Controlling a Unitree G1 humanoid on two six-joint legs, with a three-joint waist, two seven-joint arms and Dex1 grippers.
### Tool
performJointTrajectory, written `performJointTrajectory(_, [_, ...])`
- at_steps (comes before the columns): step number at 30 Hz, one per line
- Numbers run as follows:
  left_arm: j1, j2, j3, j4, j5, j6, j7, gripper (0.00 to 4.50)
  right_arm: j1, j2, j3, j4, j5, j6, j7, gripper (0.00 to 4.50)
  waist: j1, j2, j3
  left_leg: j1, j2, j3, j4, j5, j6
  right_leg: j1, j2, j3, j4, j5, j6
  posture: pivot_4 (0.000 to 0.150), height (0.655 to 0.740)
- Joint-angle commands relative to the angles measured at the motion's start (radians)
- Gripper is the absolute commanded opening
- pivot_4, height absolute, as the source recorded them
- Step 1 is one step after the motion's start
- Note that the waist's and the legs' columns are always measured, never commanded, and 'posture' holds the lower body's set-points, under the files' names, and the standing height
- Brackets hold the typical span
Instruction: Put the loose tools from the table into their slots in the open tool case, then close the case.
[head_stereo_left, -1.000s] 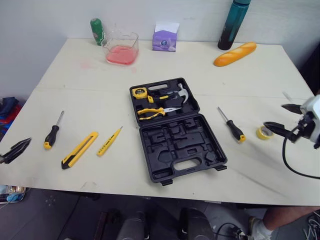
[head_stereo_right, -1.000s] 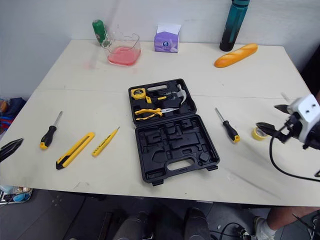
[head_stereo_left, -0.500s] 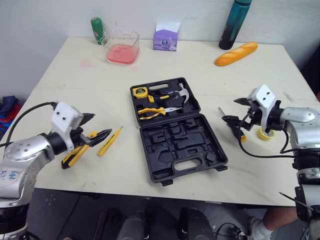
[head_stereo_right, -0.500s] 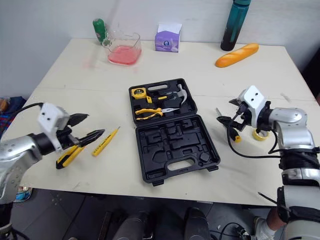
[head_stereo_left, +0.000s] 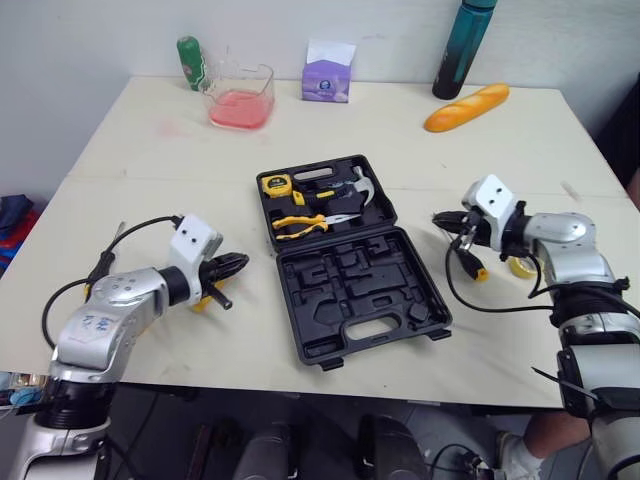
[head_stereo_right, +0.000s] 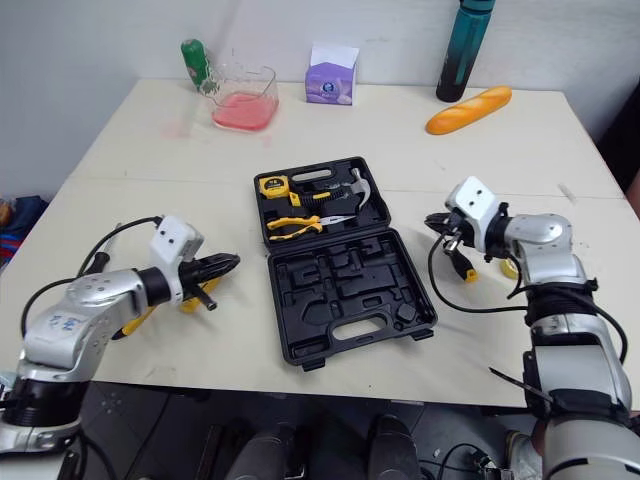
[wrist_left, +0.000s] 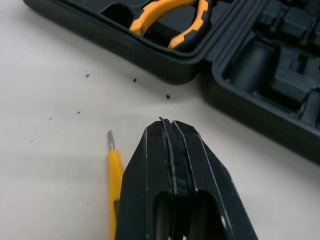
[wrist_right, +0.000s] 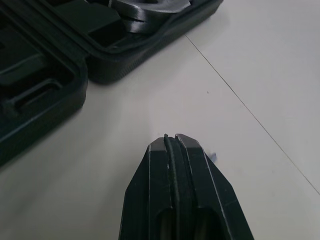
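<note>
The black tool case (head_stereo_left: 303, 263) lies open mid-table. Its far half holds a tape measure (head_stereo_left: 278, 184), yellow pliers (head_stereo_left: 300, 222) and a hammer (head_stereo_left: 365, 185); the near half's slots (head_stereo_left: 360, 295) hold nothing. My left gripper (head_stereo_left: 238, 262) is shut with nothing in it, just above the yellow tester pen (wrist_left: 115, 175), left of the case. A yellow utility knife (head_stereo_right: 132, 320) peeks out under that forearm. My right gripper (head_stereo_left: 440, 218) is shut with nothing in it, hovering over the shaft end of the black-and-yellow screwdriver (head_stereo_left: 470, 262), right of the case. A yellow tape roll (head_stereo_left: 522, 267) lies further right.
Along the table's far edge stand a green bottle (head_stereo_left: 190, 60), a glass container of red liquid (head_stereo_left: 240, 97), a purple tissue box (head_stereo_left: 330, 72), a teal bottle (head_stereo_left: 458, 45) and a bread loaf (head_stereo_left: 467, 106). Another screwdriver's shaft (head_stereo_left: 119, 234) shows at the left.
Both arms have come in from the table's sides towards the case. Both grippers, open earlier, have shut without taking hold of anything.
</note>
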Motion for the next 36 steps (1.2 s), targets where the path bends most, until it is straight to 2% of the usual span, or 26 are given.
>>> performJointTrajectory(1, [-0.062,-0.020,-0.031,0.031,0.011,0.024,-0.015,0.04,-0.054,0.027,0.015,0.055,-0.044,-0.047,-0.047,0.00,0.000,0.000,0.000,0.000,0.000,0.000,0.000,0.000,0.000,0.000,0.001,0.001,0.000,0.000,0.000,0.150,0.7400])
performJointTrajectory(9, [-0.190,-0.058,-0.102,0.176,0.073,-0.002,-0.061,0.04,-0.119,0.097,0.061,0.164,-0.119,-0.076,-0.082,0.00,-0.001,0.000,0.000,-0.002,0.000,-0.001,0.000,0.000,0.000,0.000,0.002,0.006,-0.001,0.000,0.000,0.150,0.7400])
performJointTrajectory(24, [-0.210,-0.127,-0.116,0.232,0.111,-0.028,-0.079,0.04,-0.119,0.145,0.045,0.170,-0.109,-0.122,-0.032,0.00,-0.002,0.000,0.000,-0.002,0.000,-0.001,0.001,0.000,0.000,0.000,0.003,0.009,-0.001,0.000,0.000,0.150,0.7400])
performJointTrajectory(29, [-0.229,-0.137,-0.113,0.274,0.147,-0.111,-0.085,0.04,-0.058,0.142,0.049,0.082,-0.090,-0.131,0.042,0.00,-0.001,0.000,0.000,-0.002,0.000,-0.002,0.001,0.000,0.000,0.000,0.003,0.009,-0.001,0.000,0.000,0.150,0.7400])
performJointTrajectory(36, [-0.252,-0.101,-0.148,0.311,0.180,-0.176,-0.191,0.04,0.057,0.107,0.042,-0.146,-0.042,-0.043,0.126,0.00,0.000,0.000,0.000,-0.002,0.000,-0.002,0.001,0.000,0.000,-0.001,0.003,0.009,-0.001,0.000,0.000,0.150,0.7400])
